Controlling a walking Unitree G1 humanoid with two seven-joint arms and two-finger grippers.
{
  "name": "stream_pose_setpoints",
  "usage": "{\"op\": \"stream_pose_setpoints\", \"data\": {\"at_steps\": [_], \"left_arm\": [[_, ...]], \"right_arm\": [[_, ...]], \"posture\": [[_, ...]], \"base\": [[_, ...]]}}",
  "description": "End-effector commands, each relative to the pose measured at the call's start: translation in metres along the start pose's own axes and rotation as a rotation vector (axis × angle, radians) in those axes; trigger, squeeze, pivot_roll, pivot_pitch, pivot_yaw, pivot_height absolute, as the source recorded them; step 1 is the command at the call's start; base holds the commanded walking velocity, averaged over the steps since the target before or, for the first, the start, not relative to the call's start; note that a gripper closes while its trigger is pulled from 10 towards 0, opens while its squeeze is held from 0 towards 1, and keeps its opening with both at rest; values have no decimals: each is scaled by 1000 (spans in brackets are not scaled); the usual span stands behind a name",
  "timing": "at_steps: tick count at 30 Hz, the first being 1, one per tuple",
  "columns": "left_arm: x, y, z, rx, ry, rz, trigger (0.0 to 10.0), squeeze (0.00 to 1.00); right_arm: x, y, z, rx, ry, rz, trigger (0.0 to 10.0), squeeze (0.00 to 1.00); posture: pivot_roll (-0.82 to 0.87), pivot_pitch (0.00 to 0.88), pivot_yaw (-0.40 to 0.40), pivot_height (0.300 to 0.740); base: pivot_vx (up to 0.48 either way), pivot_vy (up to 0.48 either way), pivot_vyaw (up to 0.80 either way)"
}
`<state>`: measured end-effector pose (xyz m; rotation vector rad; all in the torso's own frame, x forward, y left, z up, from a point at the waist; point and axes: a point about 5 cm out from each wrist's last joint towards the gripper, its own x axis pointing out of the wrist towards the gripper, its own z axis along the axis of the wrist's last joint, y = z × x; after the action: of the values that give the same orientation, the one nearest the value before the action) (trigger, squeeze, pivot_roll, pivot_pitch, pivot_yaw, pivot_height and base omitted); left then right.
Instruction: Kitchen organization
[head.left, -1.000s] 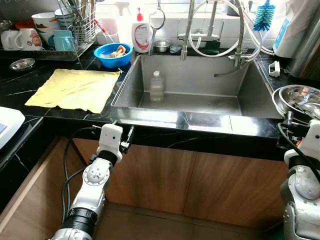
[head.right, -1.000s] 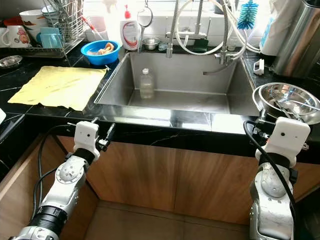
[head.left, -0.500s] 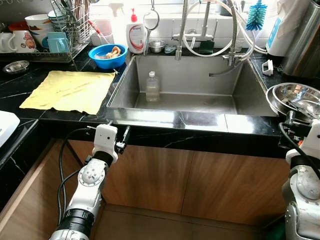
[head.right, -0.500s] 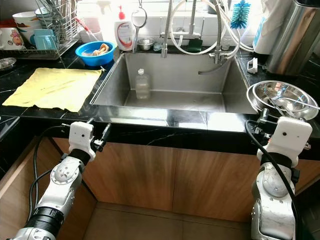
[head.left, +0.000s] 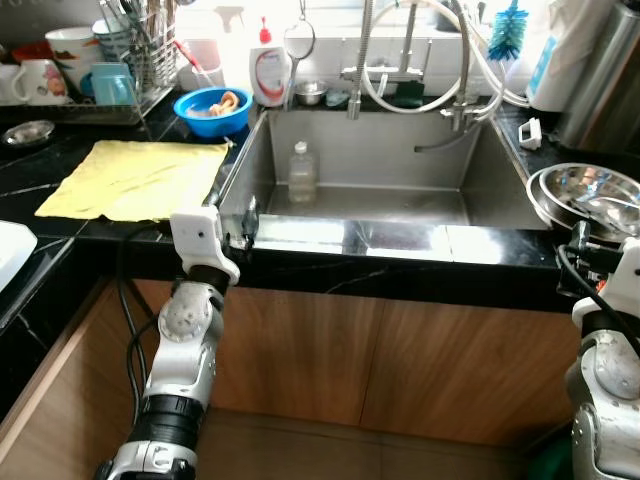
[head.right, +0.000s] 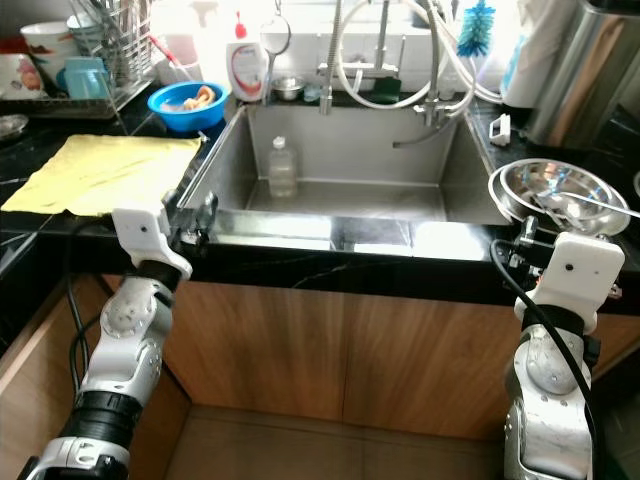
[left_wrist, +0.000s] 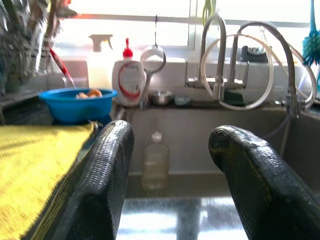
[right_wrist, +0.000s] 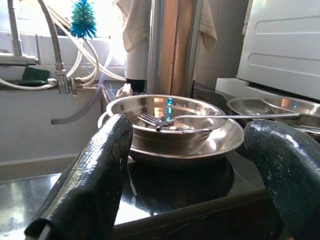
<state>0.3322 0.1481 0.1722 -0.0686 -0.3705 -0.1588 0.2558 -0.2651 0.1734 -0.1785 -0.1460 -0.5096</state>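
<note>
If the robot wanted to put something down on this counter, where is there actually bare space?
Barest is the sink floor, right of the lone plastic bottle. The glossy front ledge between sink and counter edge is also free. The yellow cloth lies flat, with nothing on it. It is crowded behind the cloth, with the dish rack and blue bowl, and right of the sink, with steel bowls.

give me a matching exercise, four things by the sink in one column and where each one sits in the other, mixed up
Things:
1. clear plastic bottle
2. yellow cloth
3. stacked steel bowls with a fork
4. blue plastic bowl

Places:
A. spread flat on the black counter left of the sink
B. on the counter right of the sink, just ahead of the right gripper
C. upright inside the steel sink basin
D. at the sink's back left corner, beside the white soap bottle with the red pump

Pairs: 1-C, 2-A, 3-B, 4-D
</note>
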Motion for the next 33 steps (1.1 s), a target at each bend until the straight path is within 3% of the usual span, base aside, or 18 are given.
{"op": "stream_pose_setpoints", "data": {"at_steps": [1,16,29,31,32,33], "left_arm": [[-1,4,0,-2,8,18,10000,0],[1,-16,-6,-11,36,-37,10000,0],[2,-19,-5,-6,38,-57,10000,0],[2,-19,-5,-6,38,-60,10000,0],[2,-20,-6,-7,39,-63,10000,0],[1,-21,-6,-5,41,-69,10000,0]], "right_arm": [[1,0,0,9,7,5,10000,0],[4,-1,2,-1,-8,14,10000,0],[13,0,6,2,-19,0,10000,0],[13,2,6,4,-17,14,9451,0],[14,4,6,5,-15,21,2588,0],[13,6,6,5,-11,29,0,0]], "posture": [[-75,0,22,740],[-87,0,37,740],[-87,0,43,740],[-84,0,43,740],[-83,0,44,740],[-83,0,45,740]], "base": [[0,0,0],[0,0,0],[0,0,0],[0,0,0],[0,0,0],[0,0,0]]}}
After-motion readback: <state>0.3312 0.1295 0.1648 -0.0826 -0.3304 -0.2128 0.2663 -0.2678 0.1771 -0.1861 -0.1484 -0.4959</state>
